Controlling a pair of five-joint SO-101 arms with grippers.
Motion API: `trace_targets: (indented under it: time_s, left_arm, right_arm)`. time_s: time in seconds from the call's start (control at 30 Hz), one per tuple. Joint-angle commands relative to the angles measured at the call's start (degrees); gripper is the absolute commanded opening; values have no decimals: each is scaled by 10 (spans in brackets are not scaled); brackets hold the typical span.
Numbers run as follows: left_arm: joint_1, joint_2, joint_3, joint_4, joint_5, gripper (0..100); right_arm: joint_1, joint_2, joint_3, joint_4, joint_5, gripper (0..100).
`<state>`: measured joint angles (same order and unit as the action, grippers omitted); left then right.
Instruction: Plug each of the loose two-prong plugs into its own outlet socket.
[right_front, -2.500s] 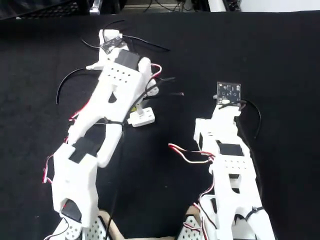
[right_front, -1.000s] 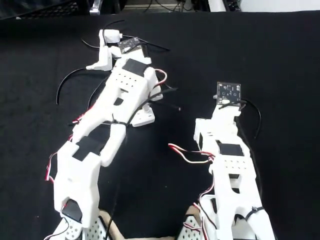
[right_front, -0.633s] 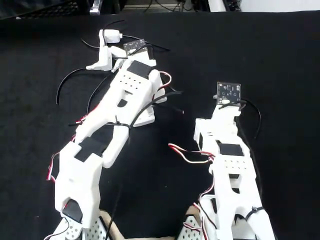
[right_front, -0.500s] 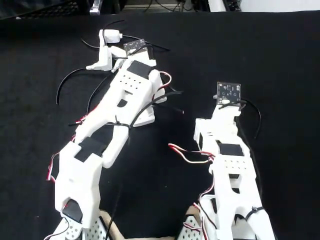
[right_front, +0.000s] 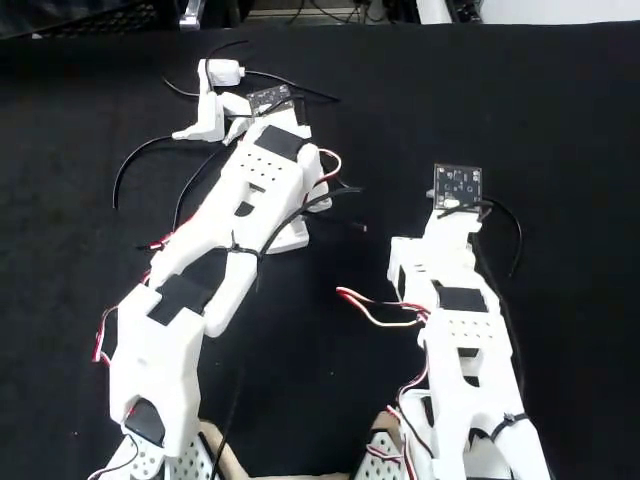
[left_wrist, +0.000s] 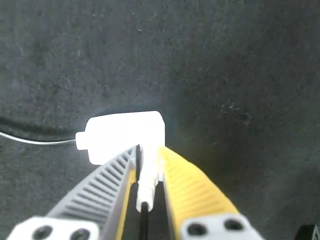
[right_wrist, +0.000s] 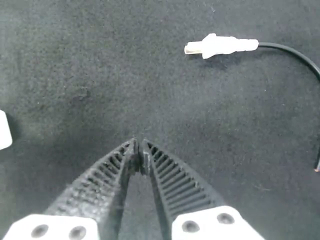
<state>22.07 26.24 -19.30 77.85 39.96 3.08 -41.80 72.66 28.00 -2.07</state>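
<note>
Plug pinched tight in left gripper, nose touching white socket near middle of counter, slightly left — hard to tell if pushed all the way in. Right gripper closed on nothing — second plug lying loose just ahead, not plugged in yet.

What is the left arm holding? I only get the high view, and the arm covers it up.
Observer: The left gripper is shut on a white plug.
Operator: Is it in the socket?
Observer: Its tip meets the white socket. I can't tell how deep it goes.
Operator: And the right one?
Observer: The right gripper is shut on nothing. A second plug lies loose, apart from it.
</note>
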Motion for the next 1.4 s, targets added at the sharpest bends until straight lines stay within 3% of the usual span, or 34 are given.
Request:
trace_targets:
  time_s: [0.0, 0.37, 0.67, 1.03, 1.37]
  left_arm:
    - [0, -8, 1, -2, -5, 30]
    - [-39, 44, -4, 3, -41, 30]
    - [-94, 55, -27, 51, -79, 30]
    - [-58, 105, 25, -9, -84, 29]
    - [-65, 201, -103, 61, -109, 30]
  right_arm:
    - [4, -15, -3, -9, -7, 12]
    - [4, -15, -3, -9, -7, 12]
    - [4, -15, -3, -11, -7, 12]
    - [4, -15, -3, -11, -7, 12]
    - [4, -16, -3, -8, -8, 13]
